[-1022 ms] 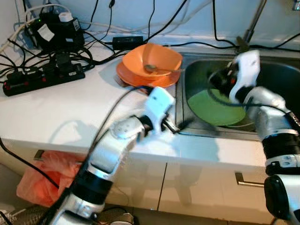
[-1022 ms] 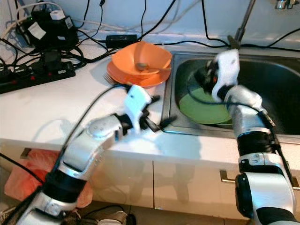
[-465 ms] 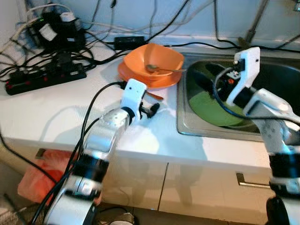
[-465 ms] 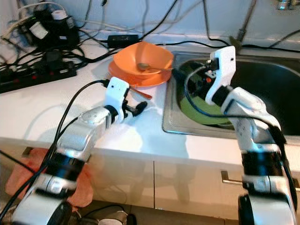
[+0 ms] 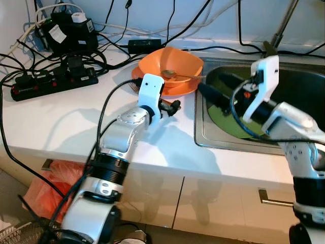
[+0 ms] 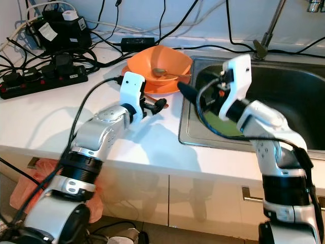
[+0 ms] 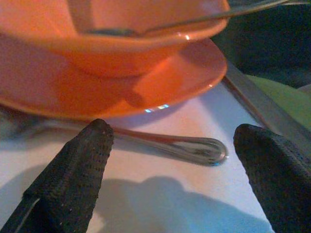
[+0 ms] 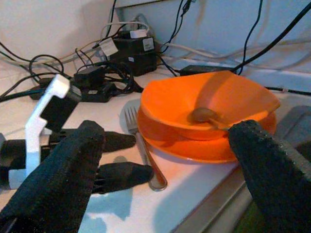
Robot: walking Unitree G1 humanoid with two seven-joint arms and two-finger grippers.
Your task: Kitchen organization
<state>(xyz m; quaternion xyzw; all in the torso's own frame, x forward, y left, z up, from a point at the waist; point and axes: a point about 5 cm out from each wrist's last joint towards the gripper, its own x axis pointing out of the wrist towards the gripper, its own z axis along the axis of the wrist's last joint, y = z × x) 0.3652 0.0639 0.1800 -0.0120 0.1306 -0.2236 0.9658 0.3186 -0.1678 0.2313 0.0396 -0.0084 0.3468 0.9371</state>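
Note:
An orange bowl [image 5: 172, 66] with a spoon [image 5: 175, 75] in it sits on an orange plate [image 5: 170, 87] on the white counter, beside the sink. A fork [image 8: 143, 150] lies on the counter, its handle [image 7: 194, 148] sticking out from under the plate's rim. My left gripper [image 5: 171, 108] is open, low over the counter, with the fork handle in front of its fingers [image 7: 73, 179]. My right gripper [image 5: 209, 87] is open above the sink's left edge, pointing at the bowl. A green plate [image 5: 228, 119] lies in the sink.
The steel sink [image 5: 304, 86] with its faucet [image 5: 279, 30] is at the right. A power strip [image 5: 51, 81], a black adapter [image 5: 66, 33] and tangled cables fill the counter's back left. An orange bag [image 5: 43, 190] hangs from a cabinet handle below.
My left gripper has drawn back from the sink edge to the fork beside the orange plate. My right gripper has lifted from over the green plate and turned toward the bowl.

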